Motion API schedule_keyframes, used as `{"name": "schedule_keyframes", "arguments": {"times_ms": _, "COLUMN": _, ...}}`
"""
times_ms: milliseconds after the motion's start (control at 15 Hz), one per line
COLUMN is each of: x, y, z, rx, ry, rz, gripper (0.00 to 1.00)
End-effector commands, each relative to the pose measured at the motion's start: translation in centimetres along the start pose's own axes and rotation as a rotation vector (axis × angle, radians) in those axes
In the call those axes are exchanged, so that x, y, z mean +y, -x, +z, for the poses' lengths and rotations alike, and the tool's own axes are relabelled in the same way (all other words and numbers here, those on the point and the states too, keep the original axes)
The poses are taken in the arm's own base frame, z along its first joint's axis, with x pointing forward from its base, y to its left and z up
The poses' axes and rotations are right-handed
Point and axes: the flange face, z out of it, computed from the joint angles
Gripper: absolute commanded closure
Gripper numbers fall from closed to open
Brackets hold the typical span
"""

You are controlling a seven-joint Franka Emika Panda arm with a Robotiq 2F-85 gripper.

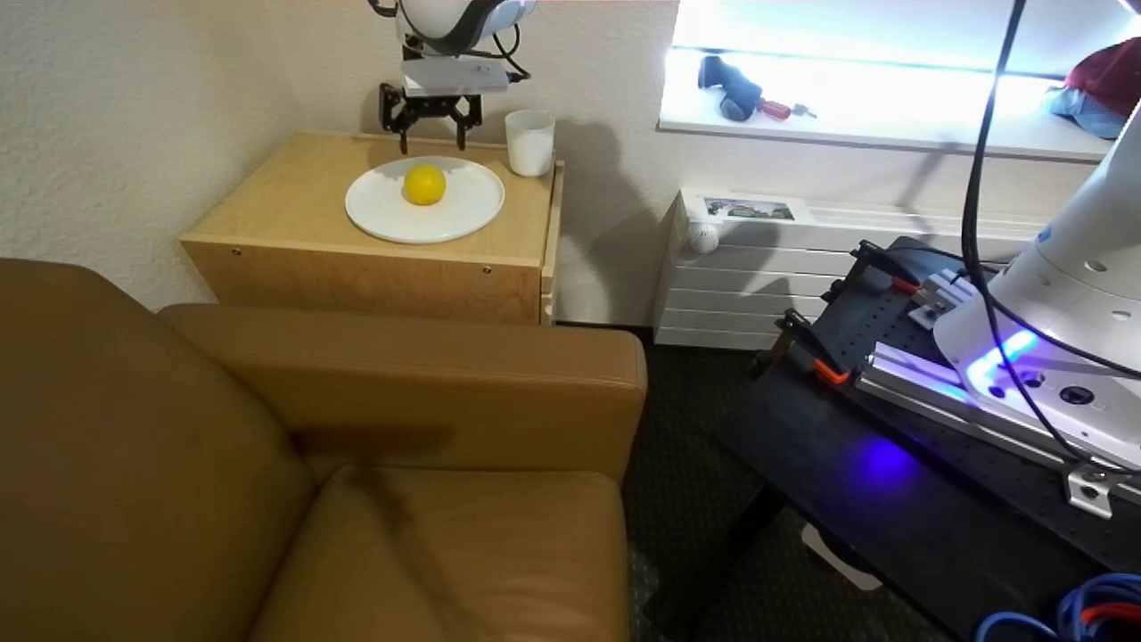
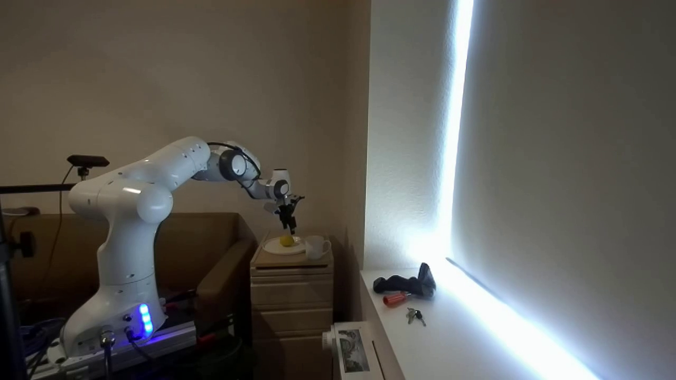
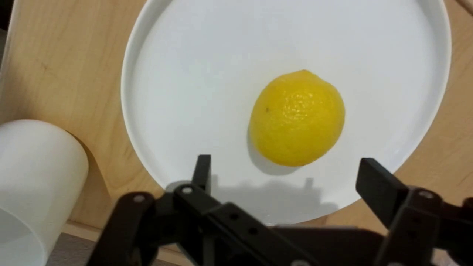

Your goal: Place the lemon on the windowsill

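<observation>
The lemon [image 3: 297,118] sits on the plate [image 3: 199,88], my pincer [image 1: 432,143] spread wide and empty: grasp, carry and windowsill [image 2: 443,348] placement remain.

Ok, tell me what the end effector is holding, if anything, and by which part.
Nothing is held: the end effector is open, and the lemon sits on the white plate, untouched.

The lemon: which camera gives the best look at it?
The wrist view: the lemon appears largest there, unobstructed, with its glossy skin and small pointed tip visible. Both exterior views show it smaller, on the white plate, without such detail.
</observation>
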Motion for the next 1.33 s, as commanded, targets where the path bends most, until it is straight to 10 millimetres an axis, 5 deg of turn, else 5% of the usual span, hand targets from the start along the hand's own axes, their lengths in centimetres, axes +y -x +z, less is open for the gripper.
{"name": "schedule_keyframes", "arguments": {"times_ms": 0, "x": -0.5, "y": -0.3, "z": 0.9, "rx": -0.008, "ry": -0.012, "rz": -0.020, "gripper": 0.00}}
{"name": "schedule_keyframes", "arguments": {"times_ms": 1000, "x": -0.8, "y": 1.9, "z": 3.4, "rx": -0.106, "ry": 0.004, "rz": -0.044, "gripper": 0.00}}
{"name": "schedule_keyframes", "arguments": {"times_ms": 1133, "x": -0.7, "y": 1.9, "z": 3.6, "rx": -0.101, "ry": 0.015, "rz": -0.051, "gripper": 0.26}}
{"name": "schedule_keyframes", "arguments": {"times_ms": 1267, "x": -0.7, "y": 1.9, "z": 3.7, "rx": -0.095, "ry": 0.017, "rz": -0.061, "gripper": 0.40}}
